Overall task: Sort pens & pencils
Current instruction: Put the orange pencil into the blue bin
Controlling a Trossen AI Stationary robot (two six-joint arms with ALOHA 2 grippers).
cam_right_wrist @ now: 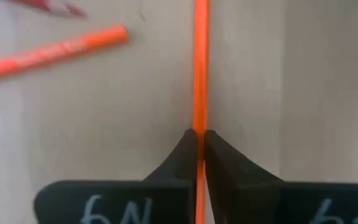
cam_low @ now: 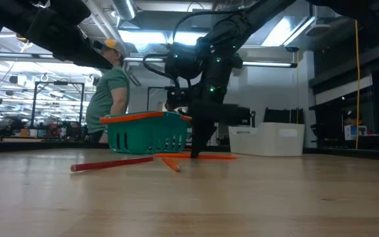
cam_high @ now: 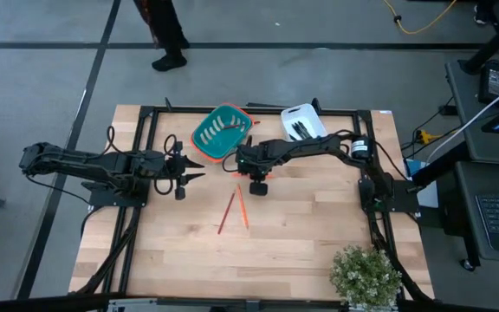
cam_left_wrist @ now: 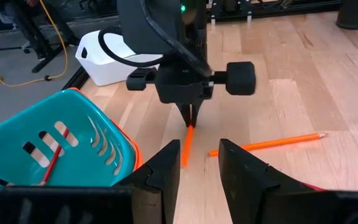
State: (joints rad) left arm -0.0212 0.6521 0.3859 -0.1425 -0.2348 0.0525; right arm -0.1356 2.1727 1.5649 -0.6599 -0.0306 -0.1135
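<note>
My right gripper (cam_right_wrist: 199,138) points down at the table's middle, just in front of the teal basket (cam_high: 222,132), and is shut on an orange pencil (cam_right_wrist: 199,62). Two more pencils, one orange (cam_left_wrist: 272,143) and one red (cam_low: 114,164), lie flat on the wood nearby. Inside the basket lies a red pencil (cam_left_wrist: 53,158). Black pens (cam_high: 300,130) lie in the white tray (cam_high: 305,120) at the far edge. My left gripper (cam_left_wrist: 197,174) hangs open to the left, above the table, and faces the right gripper. My right gripper pinches the orange pencil's shaft (cam_right_wrist: 199,121) between its two fingertips, coming from above and lying across the pencil. The pencil stays close to level, low over the wood (cam_low: 216,156). Whether it is clear of the table I cannot tell.
The basket's orange rim (cam_low: 143,117) stands right behind the right gripper. A potted plant (cam_high: 366,276) sits at the near right corner. Bare wood stretches toward the near edge. A person (cam_low: 107,85) stands beyond the table's far side.
</note>
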